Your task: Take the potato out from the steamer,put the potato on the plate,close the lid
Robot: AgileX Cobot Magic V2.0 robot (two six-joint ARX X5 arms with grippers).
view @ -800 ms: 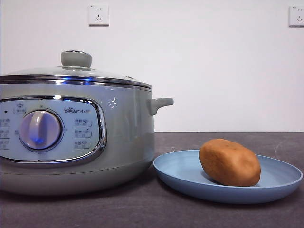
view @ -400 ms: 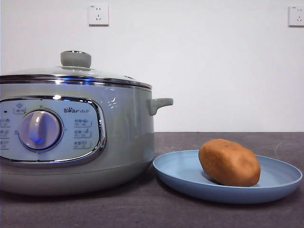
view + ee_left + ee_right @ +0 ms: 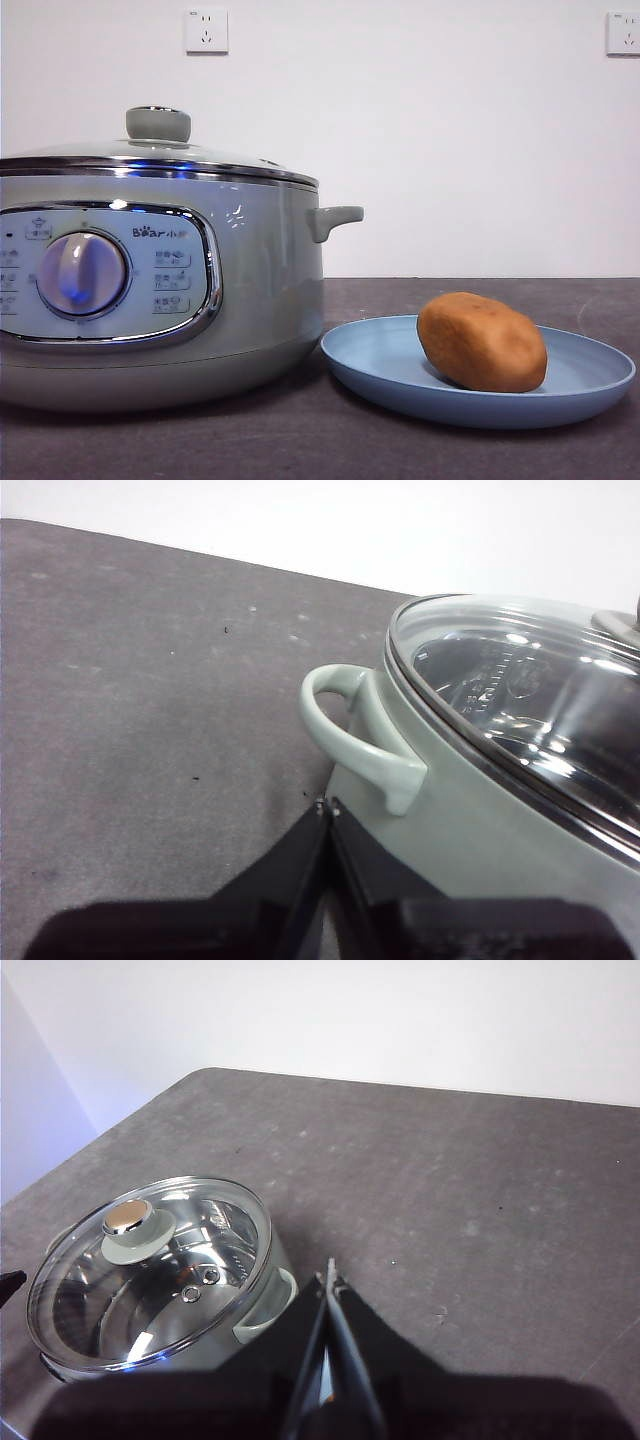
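Note:
The pale-green steamer (image 3: 240, 290) stands at the left of the front view with the glass lid (image 3: 160, 150) seated on its chrome rim. The orange-brown potato (image 3: 482, 342) lies on the light-blue plate (image 3: 380, 365) to the steamer's right. My left gripper (image 3: 327, 806) is shut and empty, just outside the steamer (image 3: 440, 820) near its side handle (image 3: 350, 730). My right gripper (image 3: 329, 1278) is shut and empty, high above the table, looking down on the lid (image 3: 150, 1270) and its knob (image 3: 135, 1228). Neither gripper shows in the front view.
The dark grey table (image 3: 480, 1180) stretches behind and beside the steamer. A white wall with two sockets (image 3: 206, 30) stands at the back. The steamer's front panel carries a dial (image 3: 82, 273).

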